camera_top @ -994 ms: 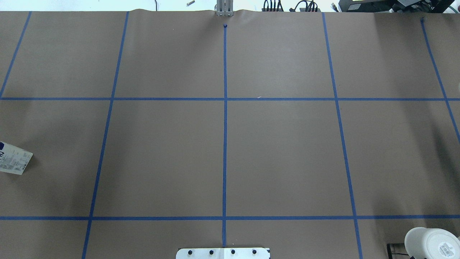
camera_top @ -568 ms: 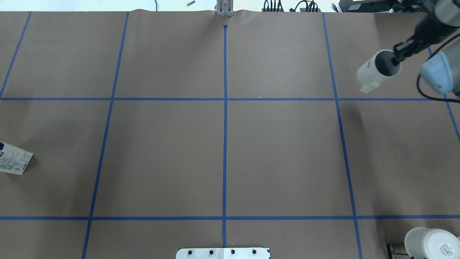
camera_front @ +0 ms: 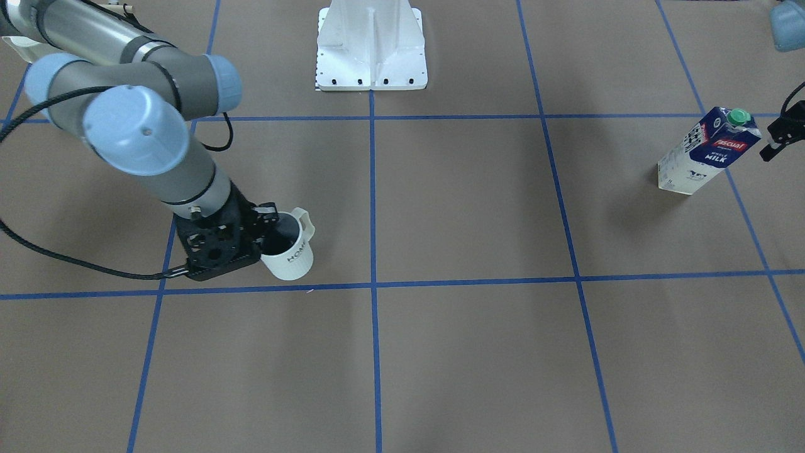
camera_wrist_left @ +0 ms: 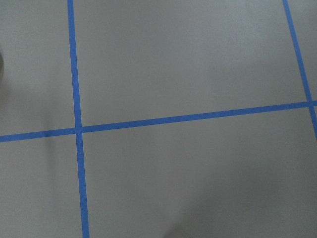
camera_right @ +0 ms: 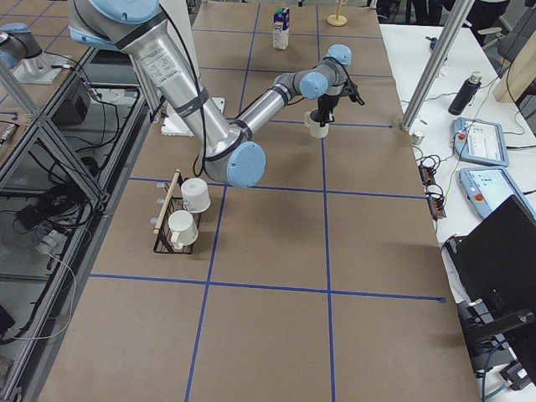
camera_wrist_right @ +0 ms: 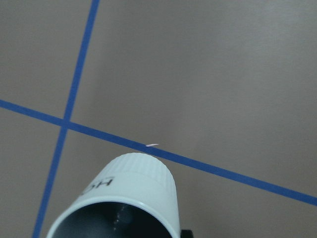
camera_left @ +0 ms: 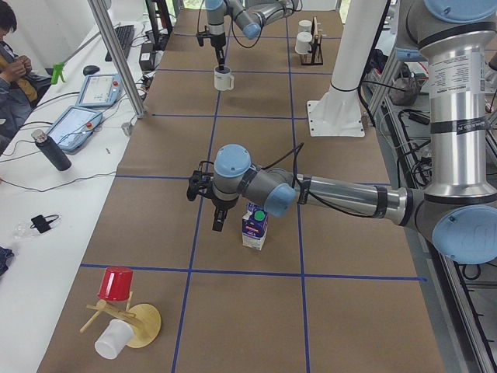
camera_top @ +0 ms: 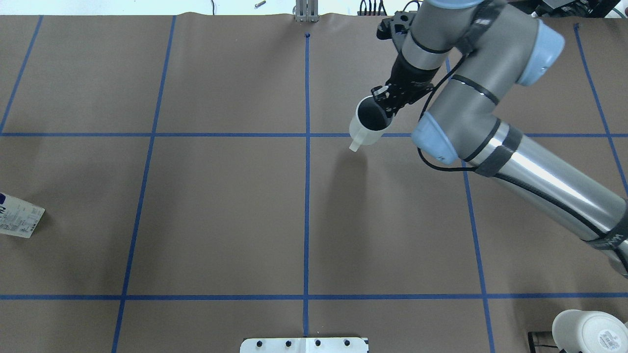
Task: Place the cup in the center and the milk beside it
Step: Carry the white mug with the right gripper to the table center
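Grip by my right gripper (camera_front: pixel 267 228) on the small white ribbed mug with dark lettering (camera_front: pixel 290 251).
One finger sits inside the rim, pinching the wall. The tall navy-and-white milk carton with green cap (camera_front: pixel 704 156) stands upright just beside my left gripper (camera_front: pixel 772 146); I cannot tell whether that one is open.

Overhead faces front view — both share the cup (camera_top: pixel 367 128).
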Tool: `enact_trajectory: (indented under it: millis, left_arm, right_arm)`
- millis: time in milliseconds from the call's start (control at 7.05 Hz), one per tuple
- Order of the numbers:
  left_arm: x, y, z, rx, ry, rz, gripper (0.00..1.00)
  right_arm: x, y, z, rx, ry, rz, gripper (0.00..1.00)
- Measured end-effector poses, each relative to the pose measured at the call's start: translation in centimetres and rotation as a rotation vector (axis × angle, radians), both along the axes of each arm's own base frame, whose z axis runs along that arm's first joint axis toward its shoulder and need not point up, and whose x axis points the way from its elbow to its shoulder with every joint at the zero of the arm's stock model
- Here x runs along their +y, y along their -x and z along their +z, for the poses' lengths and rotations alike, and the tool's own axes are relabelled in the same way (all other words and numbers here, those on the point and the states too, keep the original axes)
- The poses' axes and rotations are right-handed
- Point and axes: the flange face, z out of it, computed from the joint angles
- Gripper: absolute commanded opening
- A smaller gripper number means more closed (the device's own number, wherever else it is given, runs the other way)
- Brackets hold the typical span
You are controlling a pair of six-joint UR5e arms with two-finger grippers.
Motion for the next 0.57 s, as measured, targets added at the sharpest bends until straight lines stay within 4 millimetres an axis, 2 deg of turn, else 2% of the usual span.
enact_trajectory:
  millis: [142,284,568]
  left_arm:
    - [0.0,0.1,0.0,0.000,-0.001,-0.001,0.98]
    - [0.0,0.1,0.0,0.000,-0.003,-0.002,0.98]
    - [0.4,0.2,0.3,0.000,-0.005,-0.004,0.98]
  right_arm:
    - [0.4,4.0,-2.1,0.009,0.021,-0.008,0.00]
    - [0.7,6.4,-3.5,0.014,0.037,-0.013,0.00]
    - [0.3,9.3,-4.5,0.010,0.044,-0.013,0.00]
